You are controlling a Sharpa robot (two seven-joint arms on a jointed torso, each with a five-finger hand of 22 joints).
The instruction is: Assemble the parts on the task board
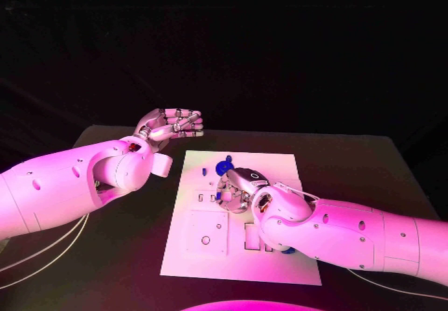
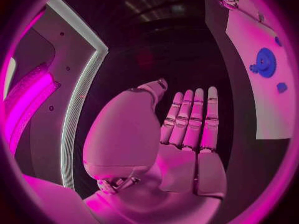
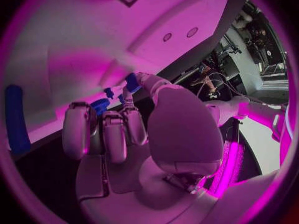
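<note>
Between the right hand's (image 3: 134,134) fingertips a small blue part (image 3: 132,82) is pinched over the task board (image 1: 280,165); it seems light, rigid, best held by its edges. The left hand (image 1: 173,126), raised aside, is open and empty.

White task board (image 1: 201,249) flat mid-table, blue gear part (image 1: 223,168) near its far edge

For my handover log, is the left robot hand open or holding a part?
Open: the left robot hand shows straight fingers and nothing in its palm.
</note>
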